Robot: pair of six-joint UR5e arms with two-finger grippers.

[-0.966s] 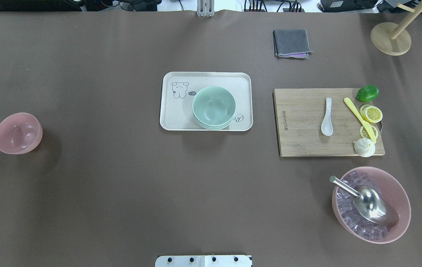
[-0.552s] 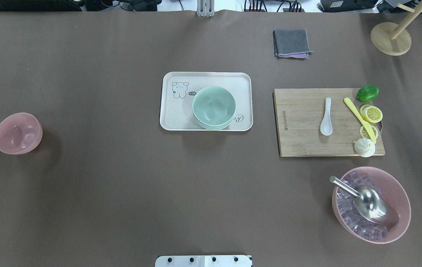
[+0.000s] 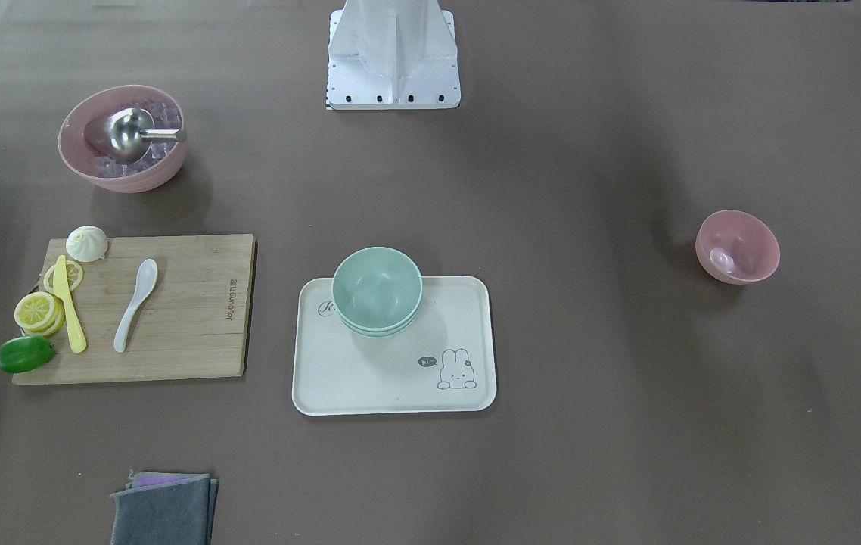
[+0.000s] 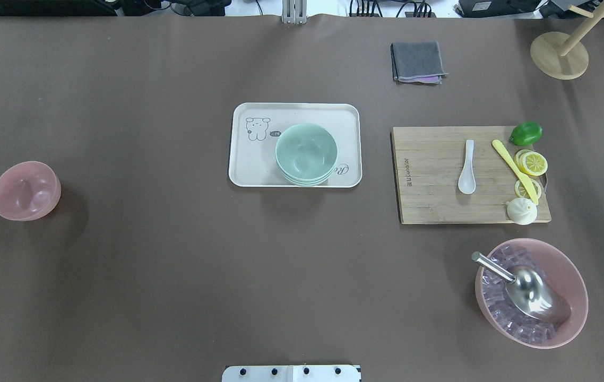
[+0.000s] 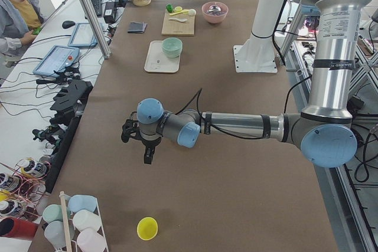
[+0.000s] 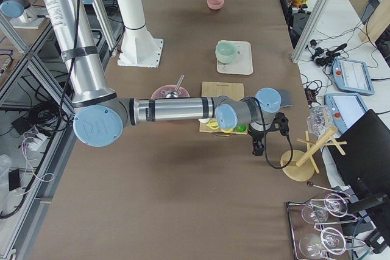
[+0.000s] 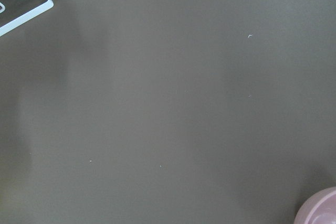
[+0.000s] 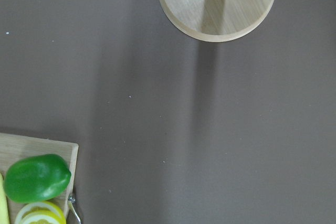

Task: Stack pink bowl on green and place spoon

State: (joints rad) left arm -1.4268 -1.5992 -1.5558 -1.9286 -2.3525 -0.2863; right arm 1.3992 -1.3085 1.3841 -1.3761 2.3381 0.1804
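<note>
Pink bowl sits upright on the bare table, well to the robot's left of the tray; green bowl is the top of a small stack on the tray's robot-side edge; spoon lies flat on the cutting board, right of the tray, scoop end toward the robot.

The pink bowl isn't stacked yet. Left hand hangs above the table, farther left of the tray than the pink bowl; right hand hangs far right of the tray, past the board. You can't tell whether either is spread or pressed together.

The pink bowl looks like light, stiff, smooth plastic, so you'd pinch the rim, one finger inside and one outside. The spoon looks glossy, slippery and maybe brittle, so pinch across the handle. Don't confuse the target with the bigger ice bowl.
</note>
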